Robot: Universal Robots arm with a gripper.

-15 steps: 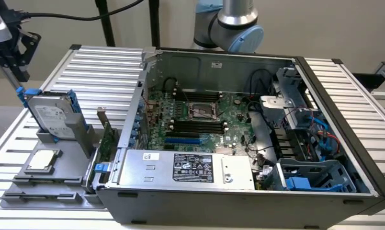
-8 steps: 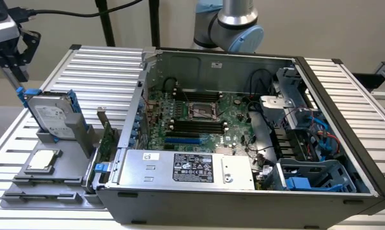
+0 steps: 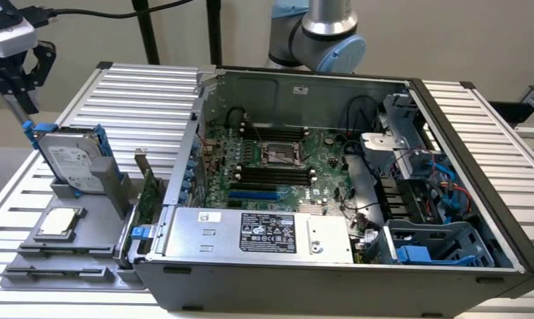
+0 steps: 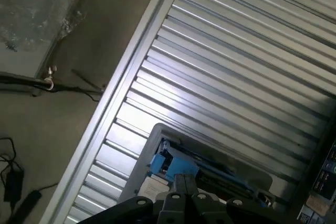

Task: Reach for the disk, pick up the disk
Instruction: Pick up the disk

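The disk (image 3: 72,157) stands on edge in a grey holder (image 3: 89,185) at the exterior view's left, label facing out, with blue rails along its sides. My gripper (image 3: 30,121) hovers at the upper left, above the disk's blue rail. In the wrist view the fingers (image 4: 179,186) are pressed together, with the gripper (image 4: 183,178) clear above the disk (image 4: 167,164). The disk still sits in its holder.
A small square CPU chip (image 3: 60,222) lies on the grey tray (image 3: 36,272) in front of the holder. An open computer case (image 3: 338,199) with motherboard and a silver power supply (image 3: 258,231) takes up the middle and right. A ribbed aluminium table (image 4: 247,66) lies beneath.
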